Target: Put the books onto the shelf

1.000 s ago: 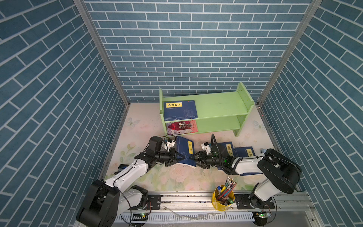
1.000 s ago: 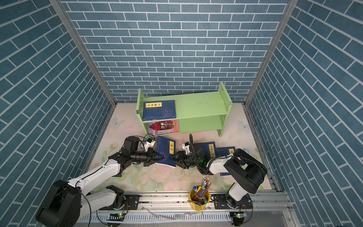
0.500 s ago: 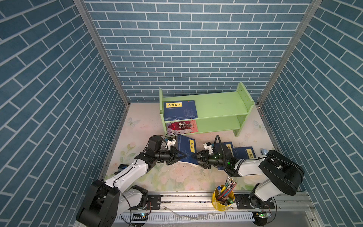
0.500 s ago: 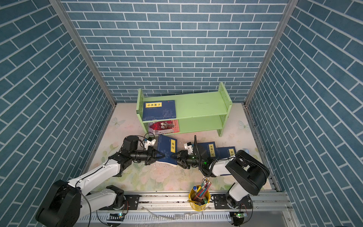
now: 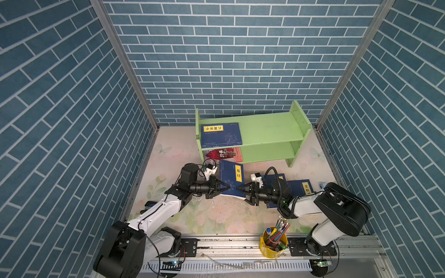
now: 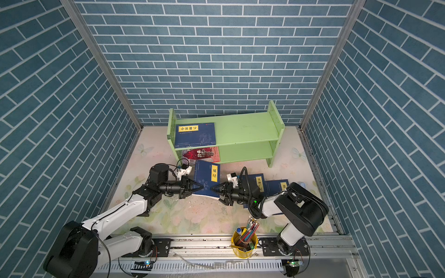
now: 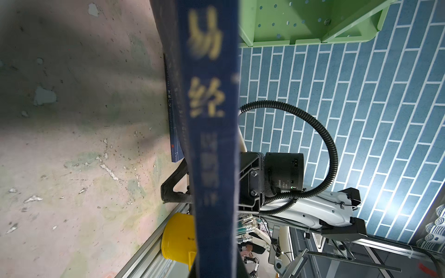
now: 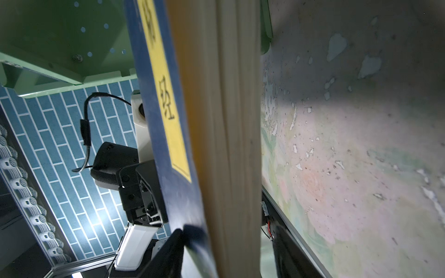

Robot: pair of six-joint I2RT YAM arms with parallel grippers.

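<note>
The shelf [image 5: 269, 130] stands at the back of the counter [image 5: 216, 216], and every place here is given from it. On its upper tier, at the end on the left in both top views, one navy book [image 5: 221, 134] lies flat with its yellow label up. Right under it, on the lower tier, lies the red-and-grey book [image 5: 225, 154], with its front part poking out past the tier above.

In front of that same end of the shelf, a second navy book [image 5: 232, 177] is held between the two arms. Its far end reaches close to the lower tier. Its near end is off the counter, and a shadow falls on the surface beneath it in the left wrist view.

The left fingers [image 5: 220, 184] are pressed together on the spine side of this held book [image 7: 212, 144], at its end away from the shelf. The right fingers [image 5: 243, 186] meet the same end from the page-edge side. In the right wrist view the pale page block [image 8: 228, 144] sits between them. I cannot tell whether they pinch it or only straddle it.

Two more navy books lie flat on the counter in front of the middle and other end of the shelf. One [image 6: 258, 183] is partly under the right arm, and the other [image 6: 279, 186] is just beside it. A yellow pen cup [image 5: 273, 243] stands farthest from the shelf, at the counter's front rail.
</note>
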